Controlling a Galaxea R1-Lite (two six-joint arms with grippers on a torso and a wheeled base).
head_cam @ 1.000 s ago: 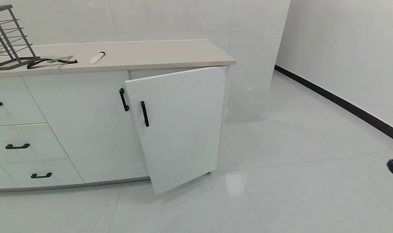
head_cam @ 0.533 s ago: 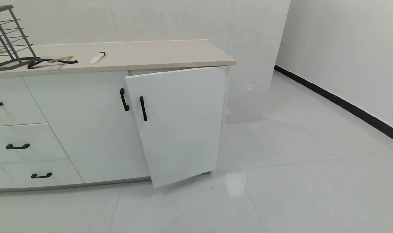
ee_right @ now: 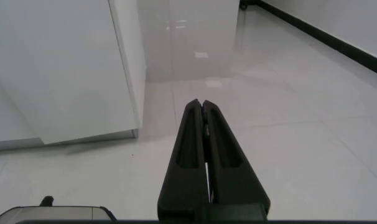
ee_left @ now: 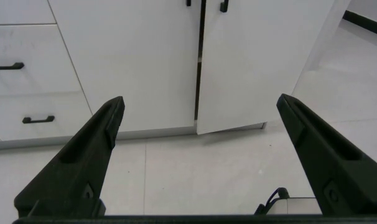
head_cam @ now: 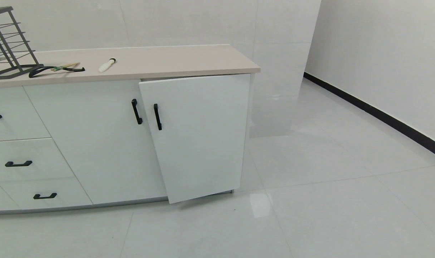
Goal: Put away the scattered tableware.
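White tiled floor (head_cam: 310, 215) and pale walls surround one long white cabinet (head_cam: 95, 150) under a beige countertop (head_cam: 174, 59) in the head view. Three loose pieces of tableware lie near the countertop's left end: a curved black utensil (head_cam: 45, 68), a wooden piece with a green band (head_cam: 67, 65) touching it, and a white-handled utensil (head_cam: 107, 65) a little apart to their right. One dark wire rack (head_cam: 7, 39) stands just left of them. Two cabinet doors each carry one upright black handle. The right door (head_cam: 199, 136) hangs slightly ajar. Three drawer handles (head_cam: 18, 163) show on the left.

From the left wrist, the left gripper (ee_left: 201, 149) has its two fingers spread wide with nothing between them. It hangs low over the floor and points at the foot of the cabinet, where the ajar door shows.

From the right wrist, the right gripper (ee_right: 204, 109) has its fingers pressed together, gripping nothing. It points about level over the floor beside the cabinet's end.
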